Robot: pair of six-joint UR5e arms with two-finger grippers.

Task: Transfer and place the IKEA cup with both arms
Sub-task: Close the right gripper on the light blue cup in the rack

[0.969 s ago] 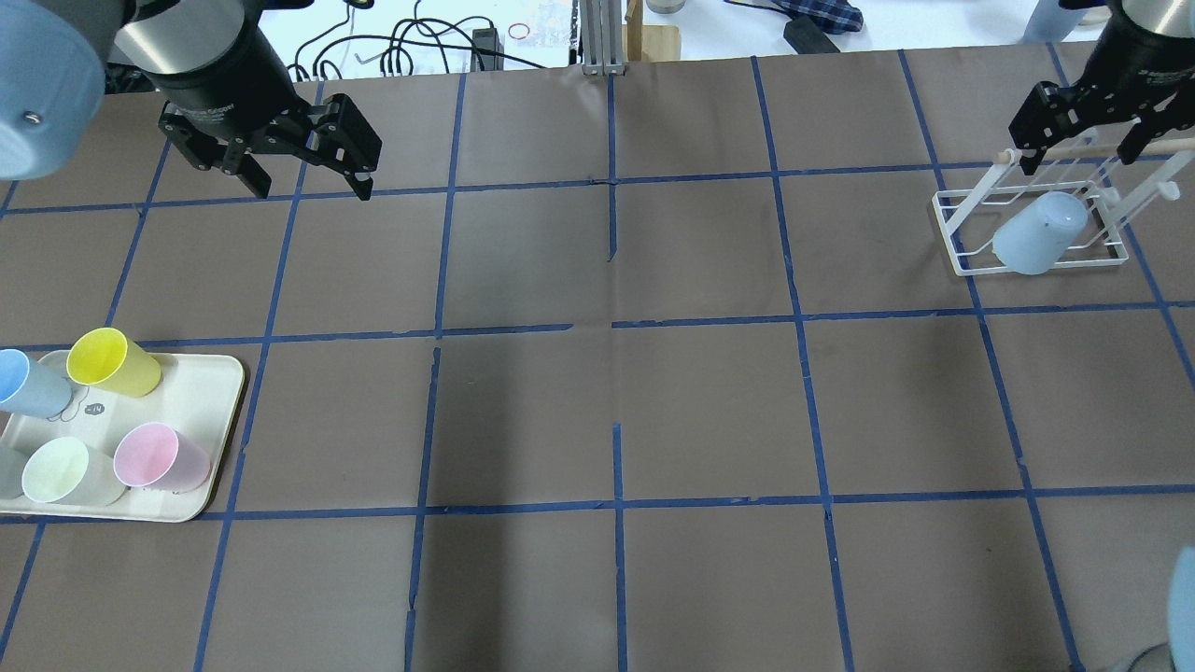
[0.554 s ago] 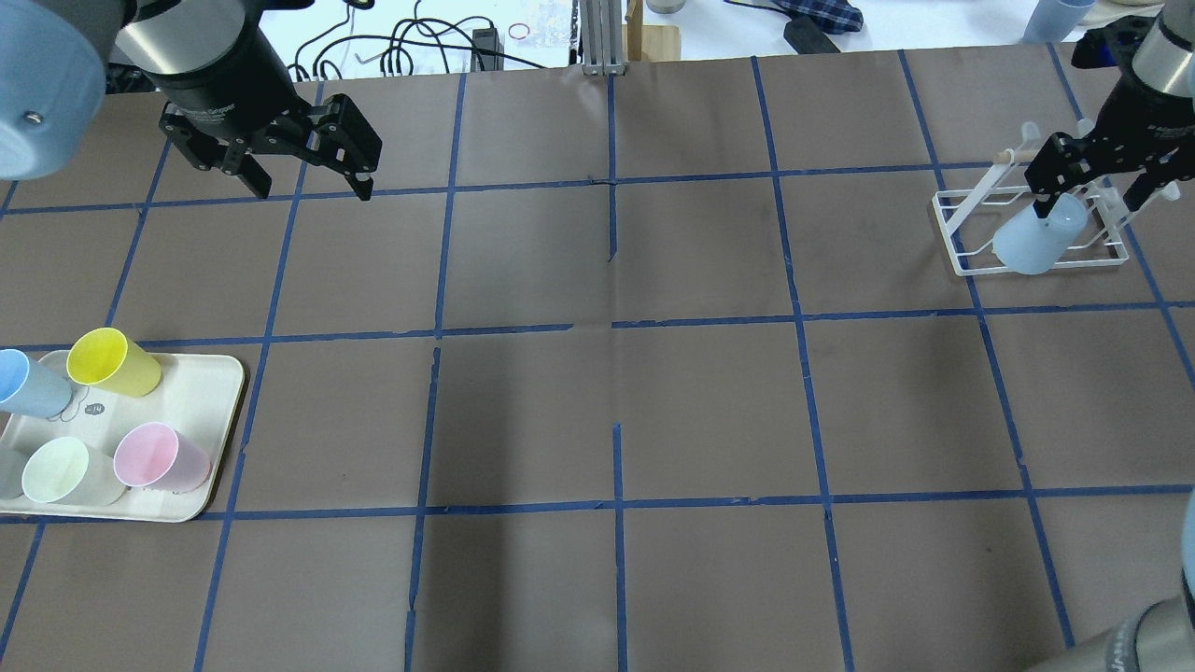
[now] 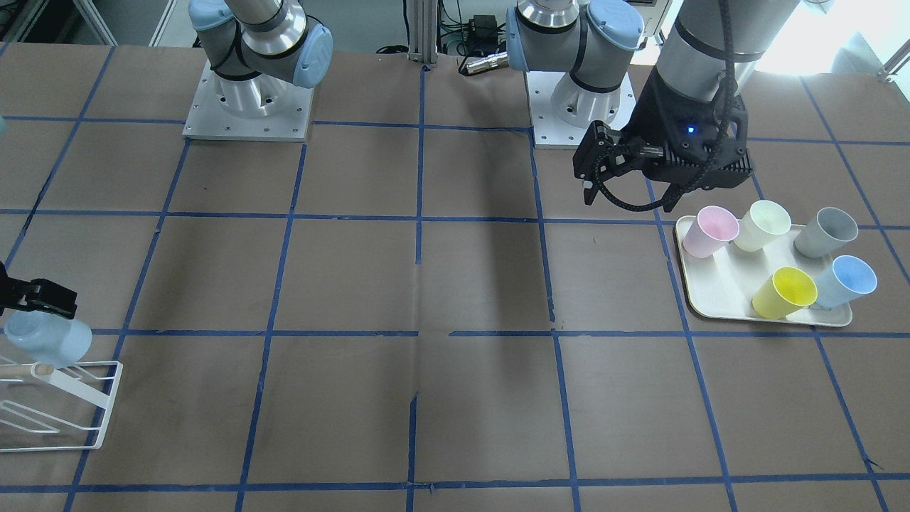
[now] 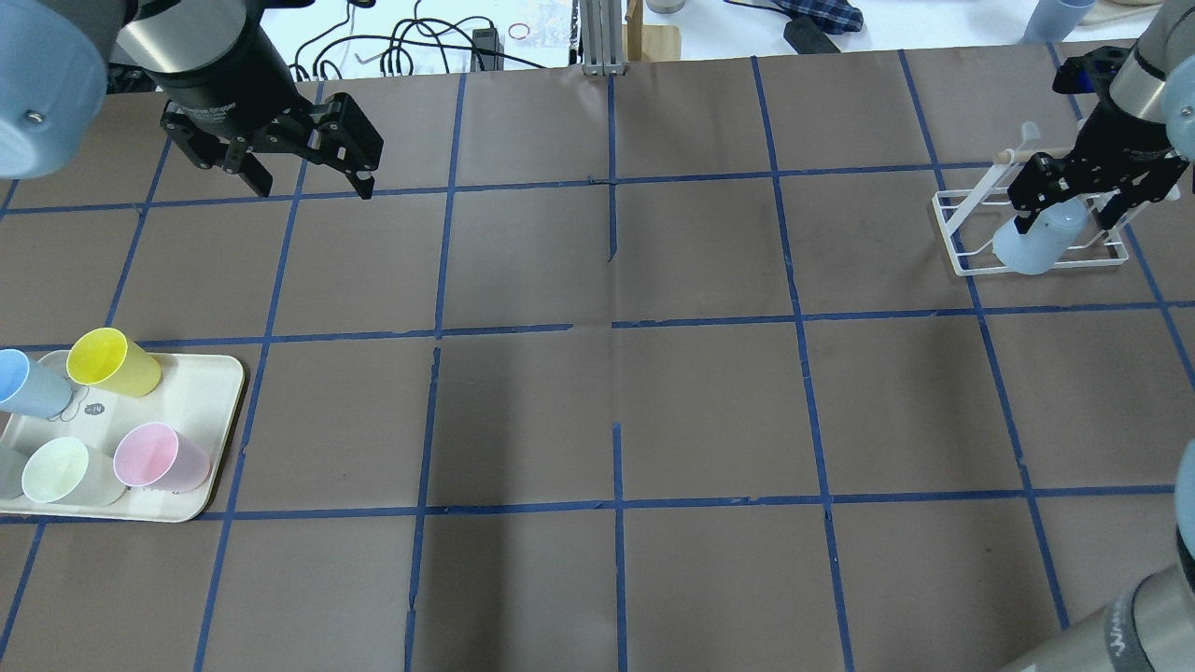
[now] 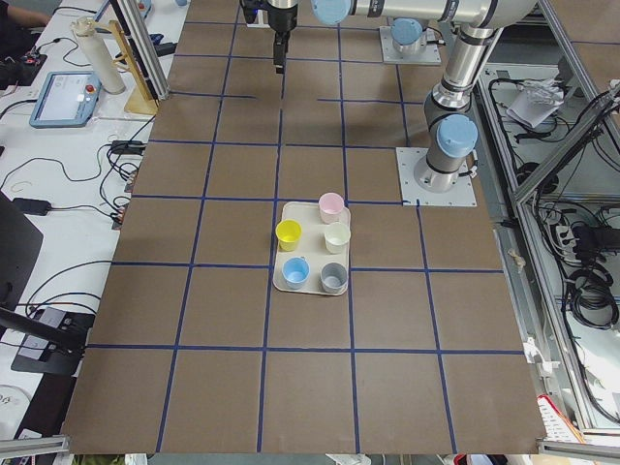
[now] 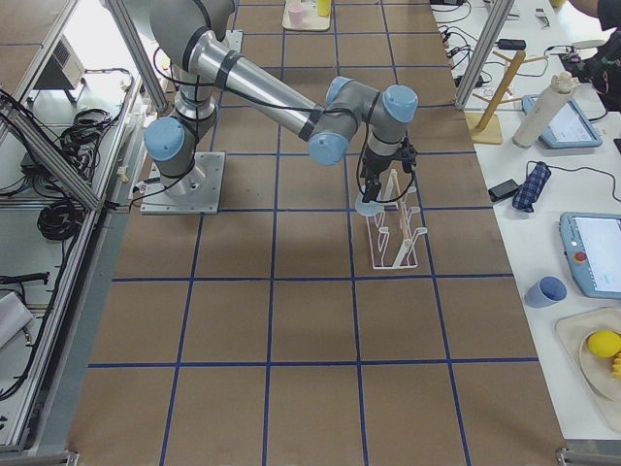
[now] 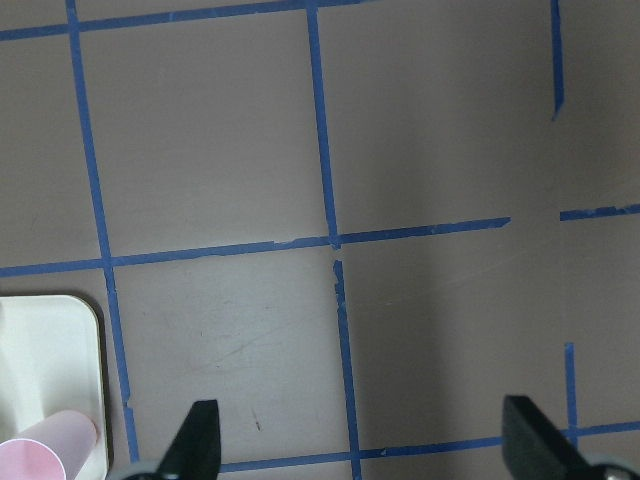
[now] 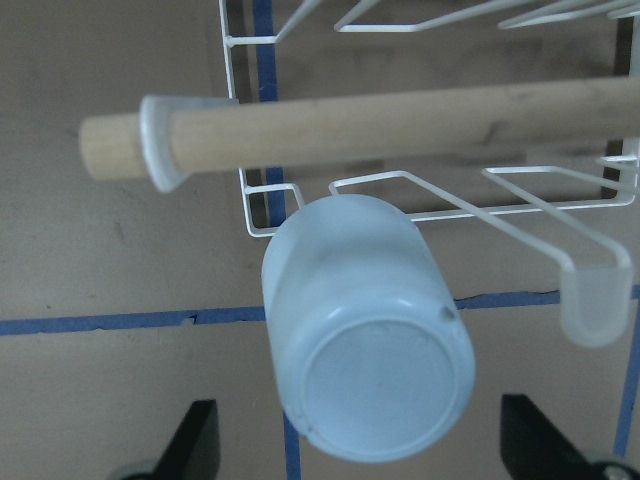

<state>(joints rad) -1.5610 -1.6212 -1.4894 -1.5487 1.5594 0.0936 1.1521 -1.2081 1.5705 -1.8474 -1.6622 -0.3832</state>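
Note:
The IKEA cup (image 4: 1034, 245), pale light blue, hangs upside down and tilted on a prong of the white wire rack (image 4: 954, 233) at the far right. It also shows in the right wrist view (image 8: 365, 385) and the front view (image 3: 51, 340). My right gripper (image 4: 1067, 213) is open, its fingers standing either side of the cup's base with gaps, not touching it (image 8: 365, 455). My left gripper (image 4: 311, 187) is open and empty above bare table at the far left; in the left wrist view (image 7: 365, 450) only table lies between its fingertips.
A cream tray (image 4: 201, 401) at the near left holds yellow (image 4: 112, 362), sky-blue (image 4: 26, 383), pink (image 4: 159, 457), pale green and grey cups. The rack's wooden bar (image 8: 380, 125) runs just above the cup. Cables and clutter lie beyond the table's far edge.
My right gripper has come down and towards the robot, from over the rack's bar to either side of the cup's base. The left gripper and the cup have not moved.

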